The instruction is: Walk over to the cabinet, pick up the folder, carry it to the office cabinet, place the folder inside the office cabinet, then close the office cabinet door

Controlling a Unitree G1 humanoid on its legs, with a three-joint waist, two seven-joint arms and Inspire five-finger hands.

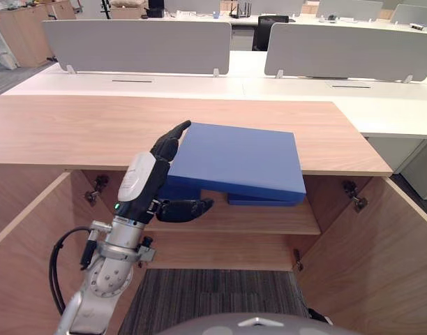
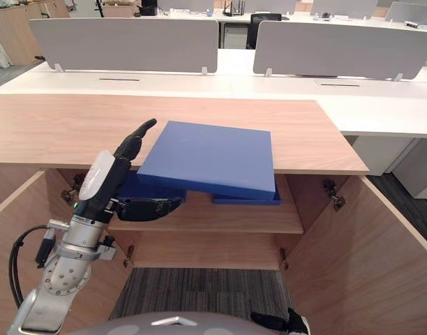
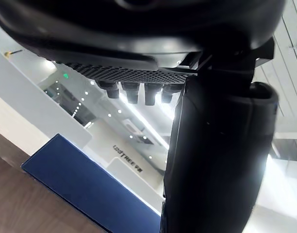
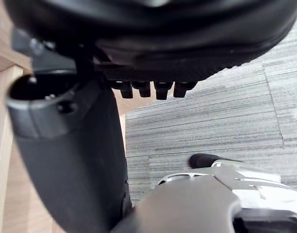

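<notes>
Folder [image 1: 238,159] tilted at cabinet [image 1: 74,129] edge, left hand [image 1: 145,190] wide open beside it.

Both eye views look from the robot's head, forward and down, onto the open wooden cabinet [image 1: 165,132] at middling range, with white desks [image 1: 304,91] and grey dividers [image 1: 137,45] behind it. They share nearly the whole scene: cabinet top, shelf [image 1: 255,220], blue folder [image 1: 241,160] and carpet [image 1: 213,293]. In the right eye view everything lies a little further left. The left wrist view looks up along the left hand [image 3: 216,145] from very close, past the folder's edge to ceiling lights [image 3: 139,114]. The right wrist view looks down along the right hand [image 4: 75,160], equally close, at carpet and a strip of cabinet wood.
</notes>
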